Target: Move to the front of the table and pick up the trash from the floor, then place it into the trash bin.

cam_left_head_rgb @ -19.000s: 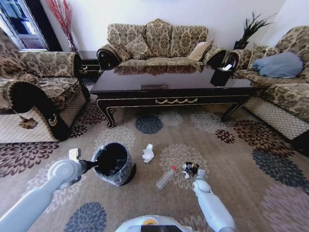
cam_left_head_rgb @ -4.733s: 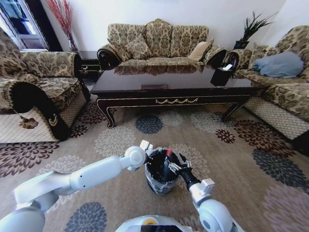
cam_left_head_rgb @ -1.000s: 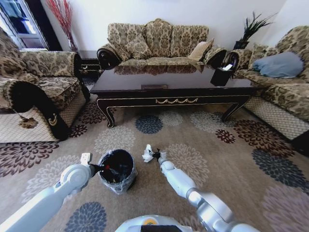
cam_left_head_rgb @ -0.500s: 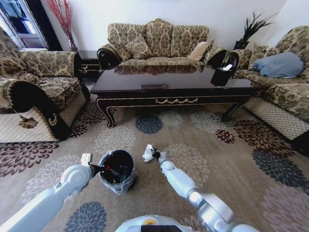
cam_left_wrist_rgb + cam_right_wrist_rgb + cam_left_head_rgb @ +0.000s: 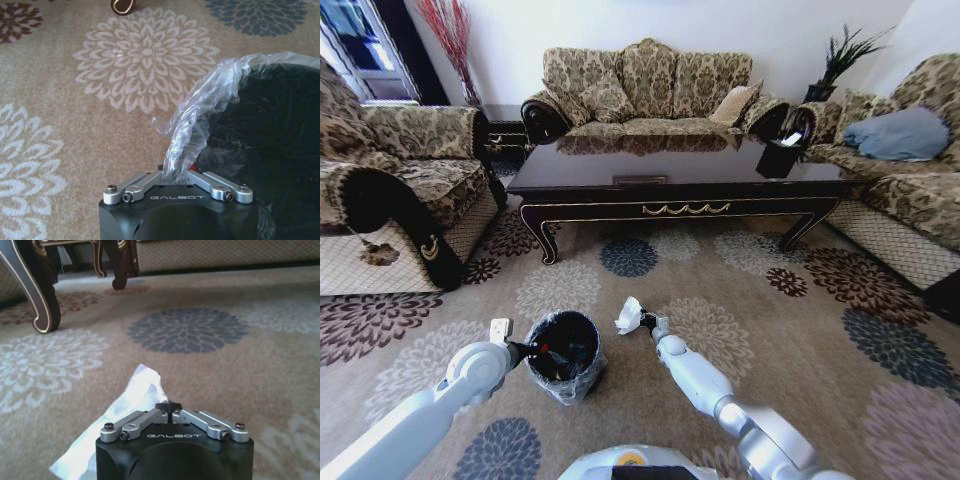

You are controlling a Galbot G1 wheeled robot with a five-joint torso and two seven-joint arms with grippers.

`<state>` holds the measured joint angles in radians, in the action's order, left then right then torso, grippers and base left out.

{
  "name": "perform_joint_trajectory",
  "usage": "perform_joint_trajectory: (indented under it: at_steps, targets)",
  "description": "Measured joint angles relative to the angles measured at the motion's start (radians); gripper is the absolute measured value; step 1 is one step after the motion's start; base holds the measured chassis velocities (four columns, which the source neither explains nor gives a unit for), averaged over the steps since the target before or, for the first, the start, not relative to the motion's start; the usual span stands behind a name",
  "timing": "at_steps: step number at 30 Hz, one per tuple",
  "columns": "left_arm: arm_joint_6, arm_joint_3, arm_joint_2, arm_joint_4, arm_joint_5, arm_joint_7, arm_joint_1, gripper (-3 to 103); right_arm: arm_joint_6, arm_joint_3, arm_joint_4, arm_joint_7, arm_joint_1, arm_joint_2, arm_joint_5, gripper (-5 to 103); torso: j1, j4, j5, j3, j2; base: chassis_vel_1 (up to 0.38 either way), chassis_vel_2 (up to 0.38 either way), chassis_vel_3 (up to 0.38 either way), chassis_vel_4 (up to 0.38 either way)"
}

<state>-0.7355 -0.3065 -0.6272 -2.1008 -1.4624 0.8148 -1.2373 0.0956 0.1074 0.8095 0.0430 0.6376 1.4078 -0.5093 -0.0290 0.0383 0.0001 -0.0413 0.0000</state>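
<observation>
Tissue, pinched thinly in the right gripper's closed fingers beside the trash bin, may slip; left gripper clamps the bin's liner.

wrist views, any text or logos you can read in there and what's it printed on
"GALBOT" on the black body of the left gripper, which pinches the bin liner.
"GALBOT" on the black body of the right gripper, shut on the tissue.
No other text on the carpet or table leg.
</observation>
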Motion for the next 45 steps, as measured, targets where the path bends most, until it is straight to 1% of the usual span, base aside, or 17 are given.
perform_joint_trajectory:
  at_steps: [4, 9, 12, 14, 15, 17, 21, 22, 23, 25, 26, 28, 30, 31, 36, 40, 45]
  targets:
    - [0.000, 0.004, -0.007, -0.001, 0.008, 0.001, 0.000, 0, -0.026, 0.004, 0.116, 0.024, 0.029, -0.042, -0.009, 0, 0.000, 0.0000, 0.0000, 0.000, 0.000, 0.000, 0.000, 0.000, 0.000]
    - [0.000, 0.014, -0.008, -0.008, 0.009, 0.003, 0.008, 0, -0.045, 0.004, 0.200, 0.050, 0.056, -0.071, -0.020, 0, 0.000, -0.0001, 0.0000, 0.000, 0.000, 0.000, 0.000, 0.000, 0.000]
    - [0.000, 0.031, 0.000, -0.017, 0.005, 0.010, 0.031, 0, -0.074, 0.002, 0.325, 0.084, 0.088, -0.116, -0.048, 0, 0.000, 0.0000, 0.0002, 0.000, 0.000, 0.000, 0.000, 0.000, 0.000]
    - [0.000, 0.035, 0.002, -0.019, 0.004, 0.010, 0.035, 0, -0.079, 0.000, 0.343, 0.089, 0.093, -0.123, -0.052, 0, 0.000, 0.0000, 0.0003, 0.000, 0.000, 0.000, 0.000, 0.000, 0.000]
    - [0.000, 0.046, 0.003, -0.023, 0.001, 0.012, 0.045, 0, -0.099, -0.014, 0.413, 0.116, 0.114, -0.148, -0.065, 0, 0.000, -0.0001, 0.0001, 0.000, 0.000, 0.000, 0.000, 0.000, 0.000]
    - [0.000, 0.052, 0.003, -0.024, 0.000, 0.013, 0.049, 0, -0.108, -0.023, 0.442, 0.128, 0.124, -0.157, -0.070, 0, 0.000, 0.0000, 0.0001, 0.000, 0.000, 0.000, 0.000, 0.000, 0.000]
    - [0.000, 0.082, 0.003, -0.028, -0.001, 0.017, 0.071, 0, -0.145, -0.084, 0.578, 0.173, 0.189, -0.229, -0.097, 0, 0.000, -0.0001, 0.0002, 0.000, 0.000, 0.000, 0.000, 0.000, 0.000]
    - [0.000, 0.082, 0.003, -0.028, -0.001, 0.017, 0.071, 0, -0.145, -0.084, 0.578, 0.173, 0.189, -0.229, -0.097, 0, 0.000, -0.0001, 0.0002, 0.000, 0.000, 0.000, 0.000, 0.000, 0.000]
    - [0.000, 0.092, 0.003, -0.028, -0.002, 0.018, 0.081, 0, -0.156, -0.107, 0.627, 0.195, 0.218, -0.271, -0.106, 0, 0.000, -0.0001, 0.0002, 0.000, 0.000, 0.000, 0.000, 0.000, 0.000]
    - [0.000, 0.095, 0.003, -0.028, -0.002, 0.018, 0.085, 0, -0.158, -0.112, 0.636, 0.198, 0.223, -0.279, -0.107, 0, 0.000, 0.0000, 0.0001, 0.000, 0.000, 0.000, 0.000, 0.000, 0.000]
    - [0.000, 0.106, 0.002, -0.028, -0.003, 0.018, 0.097, 0, -0.162, -0.144, 0.688, 0.207, 0.256, -0.321, -0.112, 0, 0.000, 0.0001, 0.0003, 0.000, 0.000, 0.000, 0.000, 0.000, 0.000]
    - [0.000, 0.115, -0.001, -0.029, -0.004, 0.018, 0.104, 0, -0.164, -0.167, 0.724, 0.210, 0.278, -0.344, -0.116, 0, 0.000, 0.0003, 0.0002, 0.000, 0.000, 0.000, 0.000, 0.000, 0.000]
    - [0.000, 0.149, -0.008, -0.027, -0.009, 0.018, 0.132, 0, -0.168, -0.233, 0.833, 0.211, 0.343, -0.401, -0.133, 0, 0.000, -0.0001, 0.0002, 0.000, 0.000, 0.000, 0.000, 0.000, 0.000]
    - [0.000, 0.149, -0.008, -0.027, -0.009, 0.018, 0.132, 0, -0.168, -0.233, 0.833, 0.211, 0.343, -0.401, -0.133, 0, 0.000, -0.0001, 0.0002, 0.000, 0.000, 0.000, 0.000, 0.000, 0.000]
    - [0.000, 0.237, -0.008, -0.008, -0.048, 0.028, 0.227, 0, -0.171, -0.362, 1.005, 0.210, 0.457, -0.459, -0.153, 0, 0.000, 0.0001, 0.0001, 0.000, 0.000, 0.000, 0.000, 0.000, 0.000]
    - [0.000, 0.289, -0.010, 0.001, -0.068, 0.035, 0.280, 0, -0.171, -0.409, 1.068, 0.206, 0.514, -0.471, -0.155, 0, 0.000, 0.0001, 0.0002, 0.000, 0.000, 0.000, 0.000, 0.000, 0.000]
    - [0.000, 0.354, -0.038, 0.034, -0.083, 0.042, 0.352, 0, -0.183, -0.478, 1.205, 0.205, 0.611, -0.496, -0.179, 0, 0.000, 0.0001, 0.0002, 0.000, 0.000, 0.000, 0.000, 0.000, 0.000]
